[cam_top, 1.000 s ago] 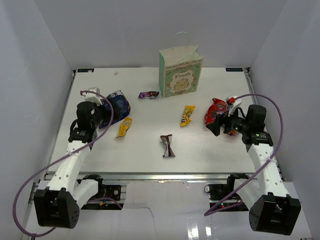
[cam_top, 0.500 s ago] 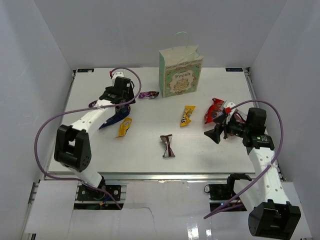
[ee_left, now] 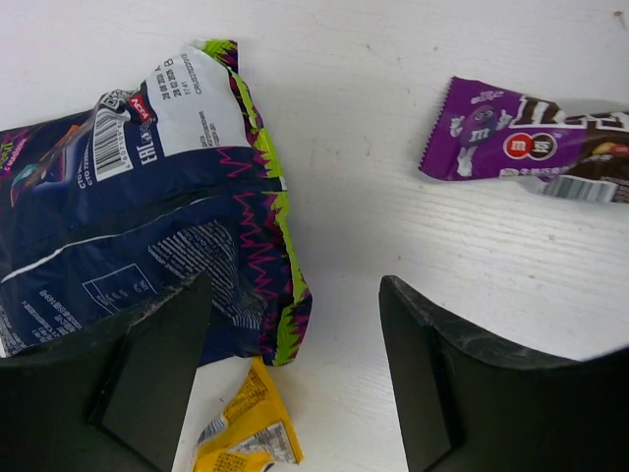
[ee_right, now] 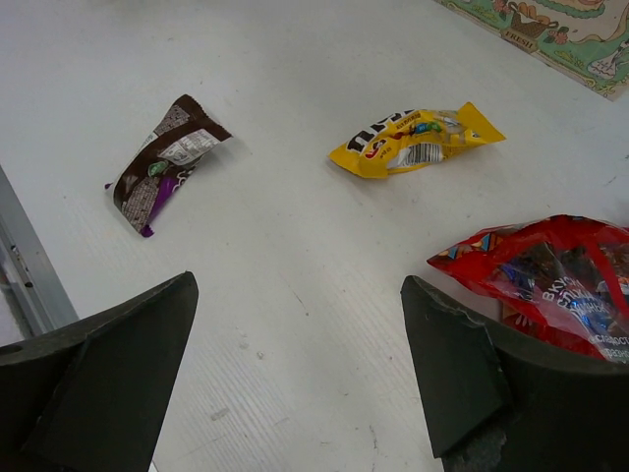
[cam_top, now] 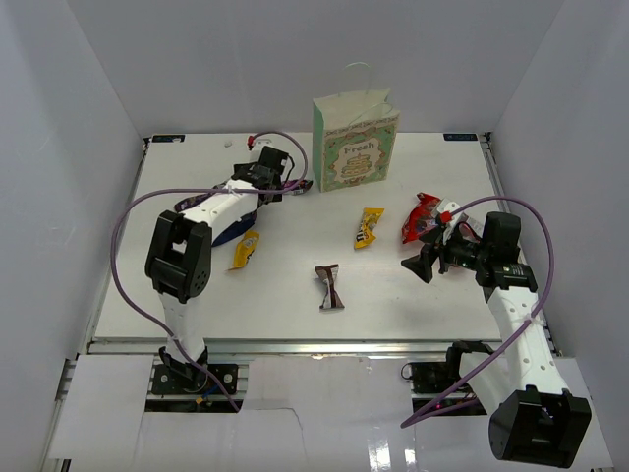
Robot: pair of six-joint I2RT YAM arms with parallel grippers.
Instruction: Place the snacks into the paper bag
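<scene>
Left claw (ee_left: 295, 295) hangs spread over the edge of the blue bag (ee_left: 147, 216), purple wrapper (ee_left: 501, 143) nearby. Right claw (ee_right: 295, 295), also spread, hovers beside the red bag (ee_right: 550, 275). Paper bag (cam_top: 356, 143) stands upright far back on the bench (cam_top: 295, 285).

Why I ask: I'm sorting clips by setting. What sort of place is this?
Likely a robot lab cell: white walls enclose the table, left arm and right arm bolted at its edge.

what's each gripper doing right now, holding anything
left gripper: open, holding nothing
right gripper: open, holding nothing
</scene>
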